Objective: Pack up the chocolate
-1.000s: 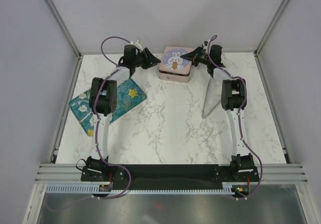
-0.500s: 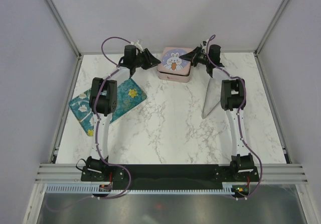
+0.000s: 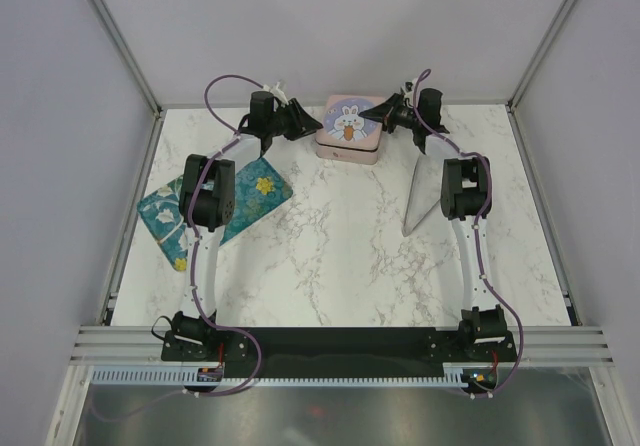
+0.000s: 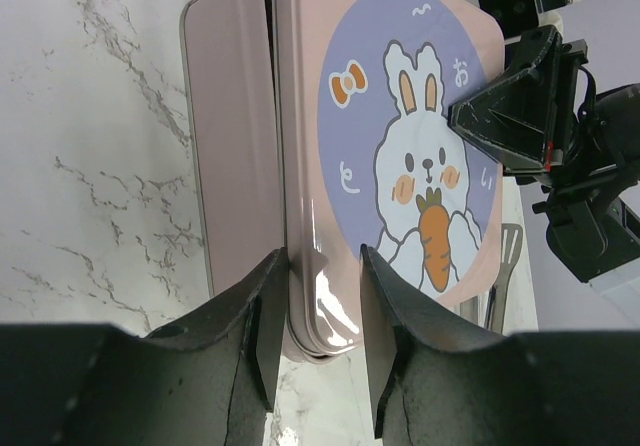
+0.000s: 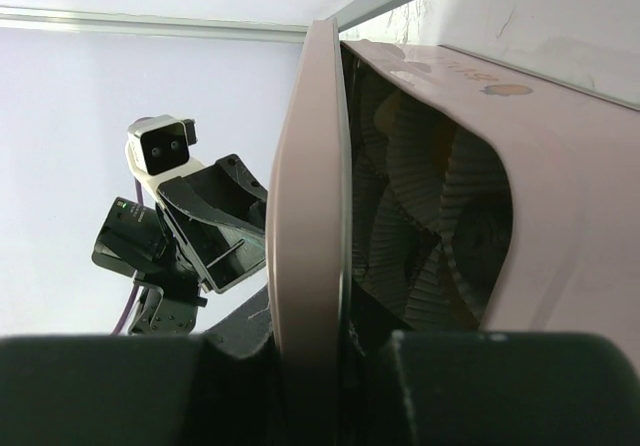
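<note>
— Where's the overhead view?
— High behind the arm bases, looking down the whole table point(image 3: 330, 256); the pink tin point(image 3: 348, 126) sits small, upper centre.
— And the wrists?
— Both pressed close to its lid point(image 4: 400, 166), from opposite sides. The left one sees the right tool point(image 4: 478, 116) beyond; the right one sees the left tool point(image 5: 225, 236).

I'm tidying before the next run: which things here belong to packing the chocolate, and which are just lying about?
Belongs: pink tin; its bunny lid, gripped at opposite edges by the left gripper and right gripper; paper cups inside. No chocolate clearly visible.
Lying about: teal floral flat piece left of the tin; metal tongs by the right arm.
</note>
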Tool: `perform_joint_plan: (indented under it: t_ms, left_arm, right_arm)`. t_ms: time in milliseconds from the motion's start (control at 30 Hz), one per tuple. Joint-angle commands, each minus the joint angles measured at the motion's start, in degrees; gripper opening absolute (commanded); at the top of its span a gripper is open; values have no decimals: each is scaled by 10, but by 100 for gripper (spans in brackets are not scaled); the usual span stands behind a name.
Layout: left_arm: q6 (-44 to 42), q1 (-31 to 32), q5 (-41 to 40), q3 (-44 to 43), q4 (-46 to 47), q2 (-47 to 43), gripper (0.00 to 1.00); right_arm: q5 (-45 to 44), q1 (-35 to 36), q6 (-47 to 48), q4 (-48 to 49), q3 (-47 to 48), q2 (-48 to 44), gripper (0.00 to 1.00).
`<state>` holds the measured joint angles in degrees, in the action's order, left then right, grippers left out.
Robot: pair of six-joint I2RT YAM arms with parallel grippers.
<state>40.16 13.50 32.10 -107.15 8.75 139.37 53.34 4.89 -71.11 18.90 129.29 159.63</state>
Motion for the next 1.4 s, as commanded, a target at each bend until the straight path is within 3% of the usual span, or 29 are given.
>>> perform_joint_plan:
  t_ms: [0,533,833,1367]
  left_arm:
    - [-21,14,15,3,3,-16,42]
    - [-28,17,7,25,1,-34,42]
    - [-48,14,-12,24,-16,-59,42]
    - [-37,4,-19,25,-36,-108,46]
  right_arm:
    - [1,-1,33,-32,16,9,0]
    - [19,2,16,0,1,8,0]
    - [18,-1,-133,198,-29,-8,0]
    - [15,3,-154,219,-36,-22,0]
